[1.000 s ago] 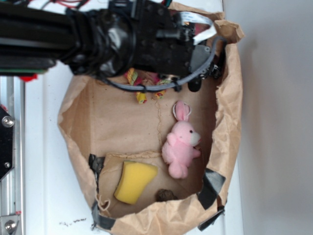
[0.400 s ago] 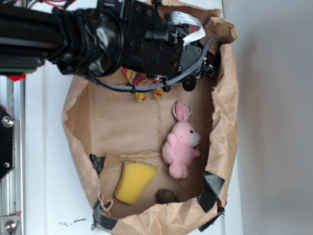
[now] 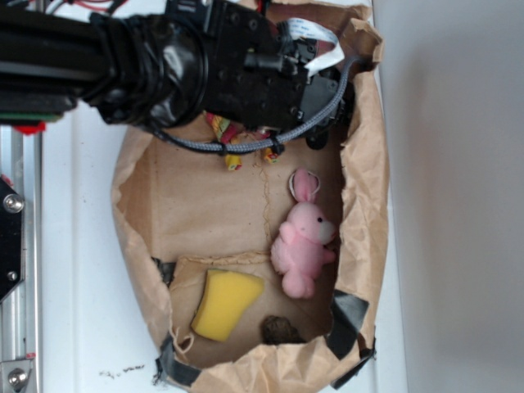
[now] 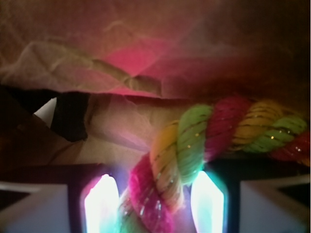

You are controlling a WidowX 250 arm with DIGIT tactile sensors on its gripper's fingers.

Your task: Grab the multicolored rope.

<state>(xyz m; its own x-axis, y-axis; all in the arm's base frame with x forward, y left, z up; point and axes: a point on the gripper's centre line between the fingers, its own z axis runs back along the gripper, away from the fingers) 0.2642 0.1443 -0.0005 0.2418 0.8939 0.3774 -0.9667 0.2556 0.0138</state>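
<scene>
Position change over the last second: arm further down and toward the bag's (image 3: 360, 205) far end, with less rope (image 3: 233, 143) exposed beneath it in the exterior view; only two short ends visible below the grey cable (image 3: 246, 147). Bag wall pulled inward on the right side. Rope location: on the bag floor at the far end, directly under the arm. Wrist view: rope (image 4: 194, 145) lying between the two lit fingers (image 4: 102, 206) of the tool (image 4: 153, 204), one strand passing through the gap and bending off to the right. Tool state: spread, fingers either side of the rope, not yet pinching. Judgement: approach complete; closing as the remaining step. Bunny (image 3: 303, 241) and sponge (image 3: 225, 304) well apart from the tool, unmoved.
</scene>
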